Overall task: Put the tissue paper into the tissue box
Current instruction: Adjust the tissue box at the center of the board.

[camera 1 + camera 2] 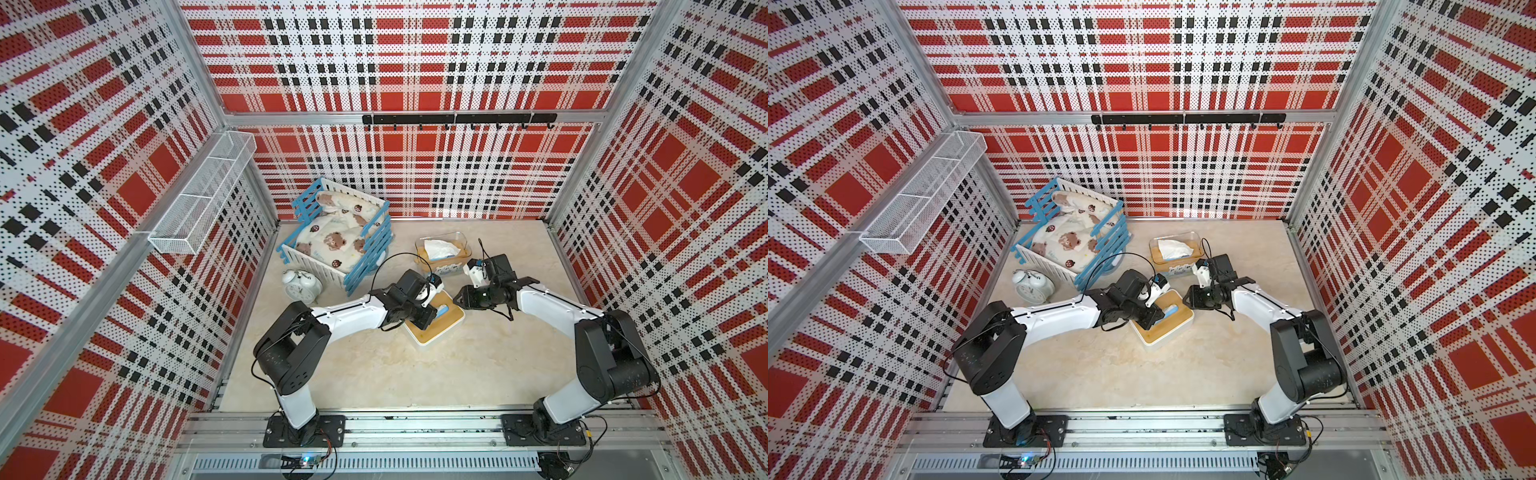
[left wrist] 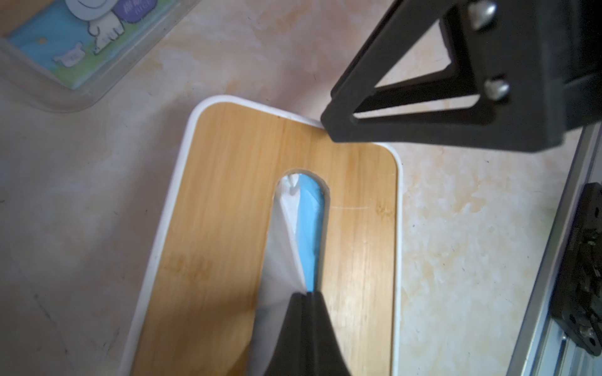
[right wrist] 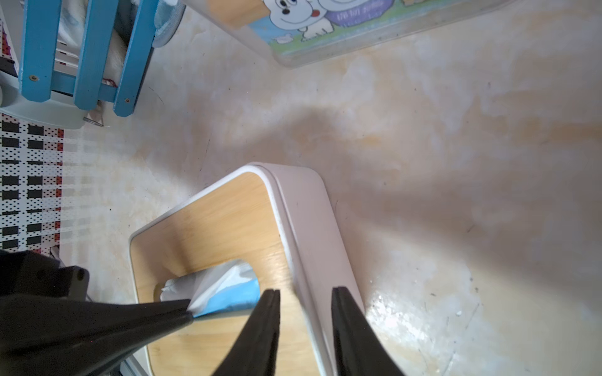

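The tissue box (image 1: 432, 332) (image 1: 1158, 332) is white with a bamboo lid (image 2: 228, 195) that has a long slot. It lies mid-table. A piece of tissue paper (image 2: 309, 228) (image 3: 228, 293), blue plastic with white sheet, sticks up through the slot. My left gripper (image 2: 308, 294) (image 1: 438, 312) is shut on it just above the lid. My right gripper (image 3: 304, 289) (image 1: 456, 299) is partly open at the box's far end. One finger is over the lid and the other is outside the white wall, so the rim runs between them. A second pack with cartoon print sits in a clear container (image 1: 442, 251) behind.
A blue-and-white crate (image 1: 374, 249) with a bear-print blanket stands at the back left. A white alarm clock (image 1: 301, 284) is in front of it. A wire basket (image 1: 203, 195) hangs on the left wall and a black hook rail (image 1: 457, 119) on the back wall.
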You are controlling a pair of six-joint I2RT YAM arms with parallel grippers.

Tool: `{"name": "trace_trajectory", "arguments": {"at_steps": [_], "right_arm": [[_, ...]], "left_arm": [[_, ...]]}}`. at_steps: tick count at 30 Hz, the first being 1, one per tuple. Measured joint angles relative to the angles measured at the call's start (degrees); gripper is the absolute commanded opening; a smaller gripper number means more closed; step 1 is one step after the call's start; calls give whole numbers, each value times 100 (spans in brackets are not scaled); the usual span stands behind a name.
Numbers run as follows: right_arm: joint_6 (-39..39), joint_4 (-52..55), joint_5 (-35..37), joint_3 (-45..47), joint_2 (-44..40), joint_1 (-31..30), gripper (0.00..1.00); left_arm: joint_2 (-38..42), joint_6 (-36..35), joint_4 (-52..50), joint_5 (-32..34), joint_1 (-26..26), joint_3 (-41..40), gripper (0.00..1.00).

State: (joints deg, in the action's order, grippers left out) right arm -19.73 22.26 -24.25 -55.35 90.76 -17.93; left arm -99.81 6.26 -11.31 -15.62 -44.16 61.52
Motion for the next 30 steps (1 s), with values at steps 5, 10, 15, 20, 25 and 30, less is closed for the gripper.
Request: {"name": "trace_trajectory", "arguments": {"at_steps": [5, 10, 15, 20, 25, 30], "right_arm": [[140, 308, 31, -39, -164, 0, 39], [170, 398, -160, 236, -549, -2, 40], [7, 245, -645, 833, -750, -118, 41], [-269, -70, -833, 1056, -706, -258, 37], [-468, -358, -793, 1019, -531, -260, 35], [-555, -455, -750, 898, -356, -260, 35]], "left_arm": [[63, 151, 109, 116, 17, -76, 1], [114, 275, 221, 201, 83, -138, 1], [120, 319, 297, 212, 107, -149, 0], [120, 321, 319, 79, 105, -146, 0], [120, 273, 299, -72, 79, -144, 0], [120, 223, 229, -85, 24, -144, 1]]}}
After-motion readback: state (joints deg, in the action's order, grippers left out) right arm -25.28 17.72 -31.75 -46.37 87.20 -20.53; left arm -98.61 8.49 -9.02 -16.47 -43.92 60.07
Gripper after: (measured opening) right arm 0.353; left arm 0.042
